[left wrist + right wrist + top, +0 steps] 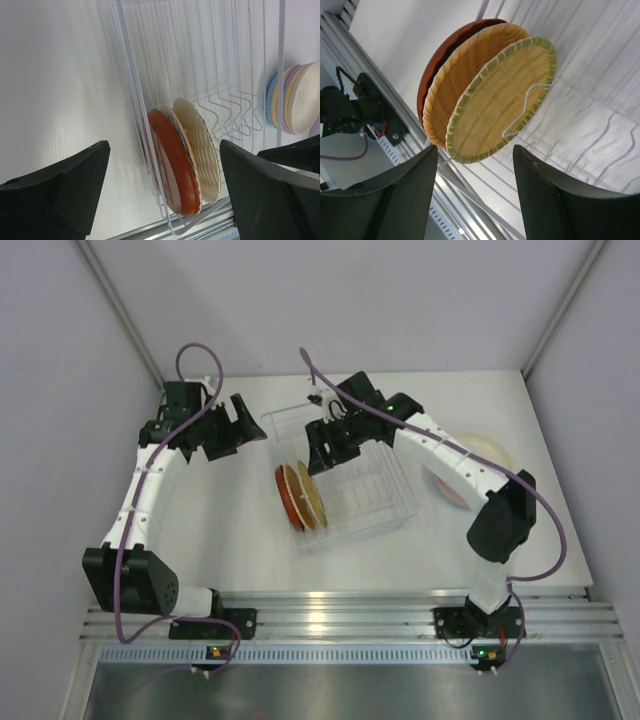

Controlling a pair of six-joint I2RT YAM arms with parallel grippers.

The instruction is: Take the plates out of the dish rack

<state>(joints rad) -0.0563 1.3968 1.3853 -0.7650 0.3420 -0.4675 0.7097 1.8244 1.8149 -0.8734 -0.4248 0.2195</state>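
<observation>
The clear dish rack (372,490) stands mid-table. Three plates stand on edge in its near-left end: a red plate (285,497), a woven tan one and a mustard one (313,496). In the right wrist view they show as red (431,75), woven tan (465,70) and green-rimmed woven (502,97). In the left wrist view the red plate (172,167) and a cream back (199,147) show. My left gripper (243,426) (164,150) is open and empty, left of the rack. My right gripper (326,445) (475,155) is open and empty, over the rack just behind the plates.
A stack of plates (478,452) lies flat on the table right of the rack, partly under my right arm; it also shows in the left wrist view (295,100), cream on top over lavender, mustard and blue. The rack's wire dividers (230,117) stand bare behind the upright plates.
</observation>
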